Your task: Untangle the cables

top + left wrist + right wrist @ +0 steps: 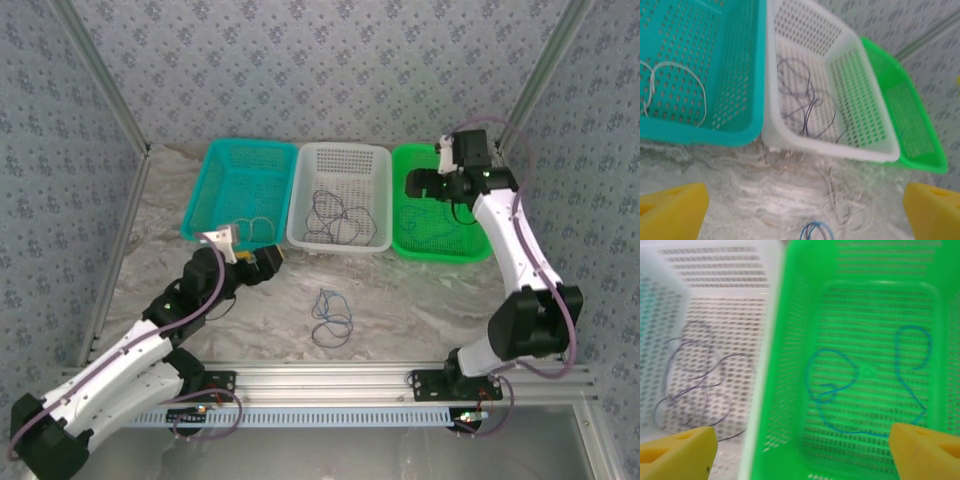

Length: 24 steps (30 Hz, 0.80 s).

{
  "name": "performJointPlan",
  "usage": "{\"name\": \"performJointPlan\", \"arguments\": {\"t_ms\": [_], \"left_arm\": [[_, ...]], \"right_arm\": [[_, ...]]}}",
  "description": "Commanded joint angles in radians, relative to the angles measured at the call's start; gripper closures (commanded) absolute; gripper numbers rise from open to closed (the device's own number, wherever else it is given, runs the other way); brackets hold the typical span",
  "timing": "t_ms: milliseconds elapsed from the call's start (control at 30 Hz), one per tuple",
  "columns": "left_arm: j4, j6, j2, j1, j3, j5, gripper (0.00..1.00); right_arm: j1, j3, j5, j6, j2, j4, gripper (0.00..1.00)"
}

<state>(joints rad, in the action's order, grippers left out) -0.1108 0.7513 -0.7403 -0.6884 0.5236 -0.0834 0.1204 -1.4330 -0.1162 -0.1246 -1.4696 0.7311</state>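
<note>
Cable (897,360), blue, lies loose in green basket (785,340) under spread right tool (801,452)

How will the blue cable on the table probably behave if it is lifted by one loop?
The blue cable lies in loose, uneven loops, so it is probably floppy and would dangle. It looks very thin, so likely light and easy to drop.

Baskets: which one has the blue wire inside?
The green basket, far right. The white basket holds dark wires, the teal one a whitish wire.
</note>
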Motion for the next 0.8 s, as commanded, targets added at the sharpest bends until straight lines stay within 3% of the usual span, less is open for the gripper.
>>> {"name": "performJointPlan", "arguments": {"t_ms": [0,100,200,400,567,767], "left_arm": [[-0.052,-0.056,-0.052,-0.052,0.039,-0.031,0.02],[-0.061,-0.074,-0.103,-0.098,0.037,-0.03,0.1],[-0.07,-0.083,-0.145,-0.144,0.029,-0.025,0.16],[-0.023,-0.095,-0.247,-0.226,0.026,0.004,0.26],[-0.012,-0.101,-0.375,-0.256,0.067,0.012,0.29],[0.008,-0.098,-0.464,-0.264,0.102,0.015,0.3]], "right_arm": [[0.139,0.091,0.003,0.005,0.054,-0.007,0.11],[0.271,0.198,0.094,-0.007,0.122,-0.04,0.11],[0.339,0.326,0.131,-0.049,0.194,-0.111,0.1],[0.36,0.53,0.156,-0.177,0.355,-0.285,0.09],[0.359,0.631,0.124,-0.228,0.448,-0.353,0.07],[0.44,0.685,0.093,-0.206,0.443,-0.312,0.17]]}}
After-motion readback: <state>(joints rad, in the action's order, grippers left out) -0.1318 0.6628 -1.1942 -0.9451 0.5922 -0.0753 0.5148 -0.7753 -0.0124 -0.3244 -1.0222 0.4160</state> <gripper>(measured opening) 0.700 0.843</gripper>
